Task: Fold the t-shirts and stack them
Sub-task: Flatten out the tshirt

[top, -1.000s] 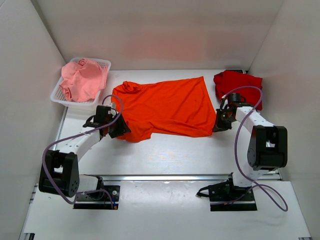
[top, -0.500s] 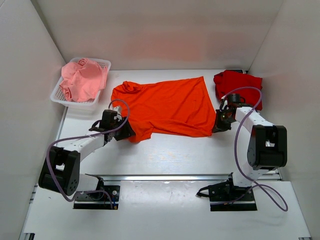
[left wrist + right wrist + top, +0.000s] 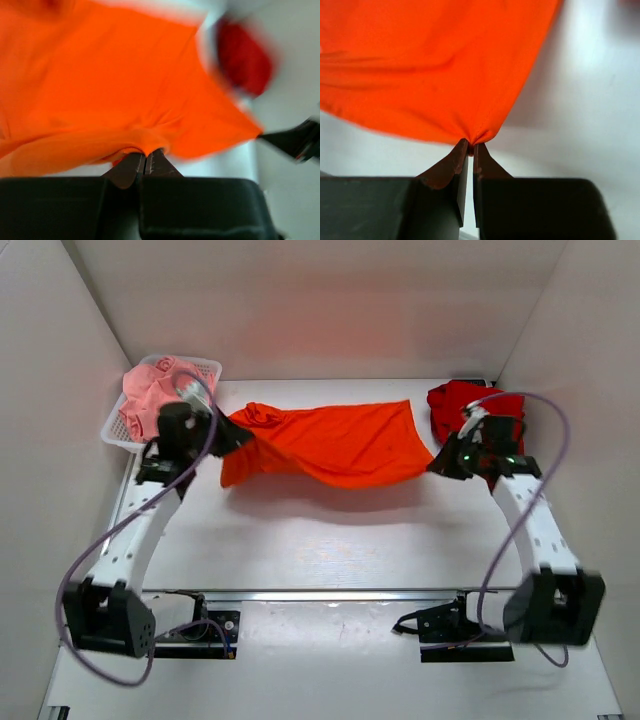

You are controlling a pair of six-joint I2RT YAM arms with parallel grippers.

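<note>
While the orange t-shirt (image 3: 330,445) sags between my claws, left gripper (image 3: 146,156) and right gripper (image 3: 470,146) each pinch one end.

I work in a lab test cell. Plain white walls (image 3: 330,310) box in a bare white counter (image 3: 330,540). My left arm (image 3: 135,535) and right arm (image 3: 540,530) are mounted by a metal rail (image 3: 330,595).

Left wrist view smeared: orange t-shirt (image 3: 100,90) soft-edged, cut off at top and left; red t-shirt (image 3: 245,62) mere blur. Right wrist view: orange t-shirt runs past top and left edges. Overhead: left arm (image 3: 165,440) hides part of pink t-shirt (image 3: 145,395) and basket (image 3: 205,367).
</note>
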